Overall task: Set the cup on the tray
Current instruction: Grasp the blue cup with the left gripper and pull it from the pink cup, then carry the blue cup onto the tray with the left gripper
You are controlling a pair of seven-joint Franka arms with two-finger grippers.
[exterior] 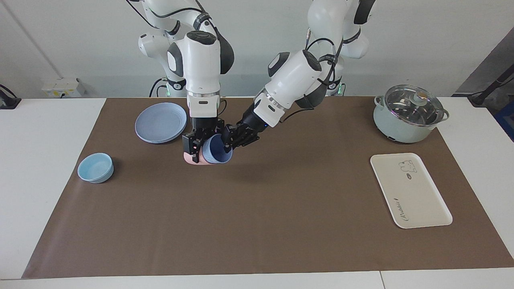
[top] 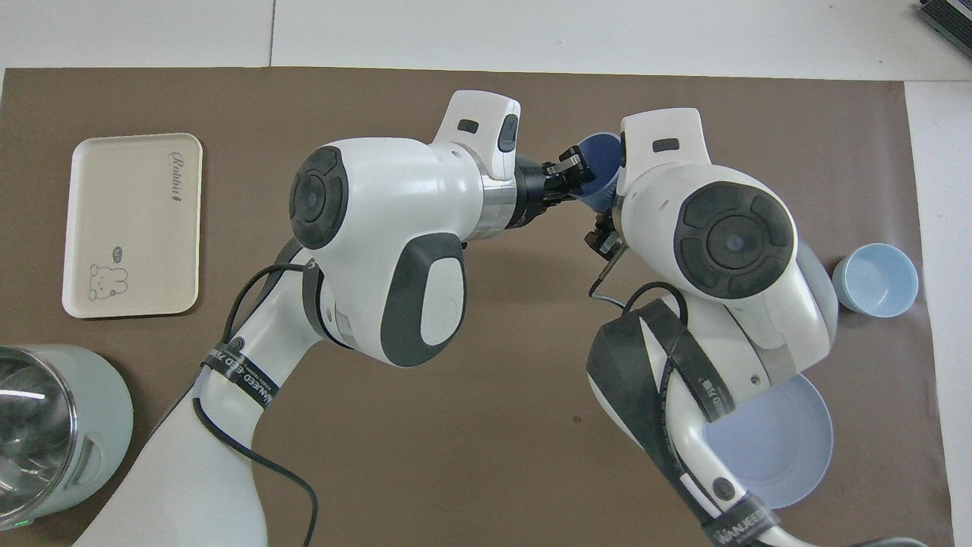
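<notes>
Facing view: right gripper (exterior: 195,147) hangs over mid-mat beside the plate (exterior: 160,122), closed on the two nested cups lying tipped on their sides, mouths toward the left arm's end. Its fingers clamp the pink cup (exterior: 189,158), which shows only as a sliver under the blue cup (exterior: 213,151). Left gripper (exterior: 228,145) reaches across and is pinched shut on the blue cup's rim, one finger inside the mouth. Whether the pink cup touches the mat I cannot tell. Tray (exterior: 410,189) lies well apart, toward the left arm's end, bare, with the pot (exterior: 408,113) nearer the robots than it. Bowl (exterior: 95,167) sits at the right arm's end

Overhead view: both arms' bulk hides most of the grips. Blue cup (top: 598,169) peeks out between the two wrists, left gripper (top: 571,165) at its rim. Tray (top: 135,222) unobstructed; bowl (top: 875,279) and plate (top: 774,448) clear of the work

Step in hand, as I judge it: separating the stack, both arms gripping. Next move calls for the left arm to pull the blue cup straight out along its axis while the right holds the pink one firm, then carry it across to the tray and set it upright
</notes>
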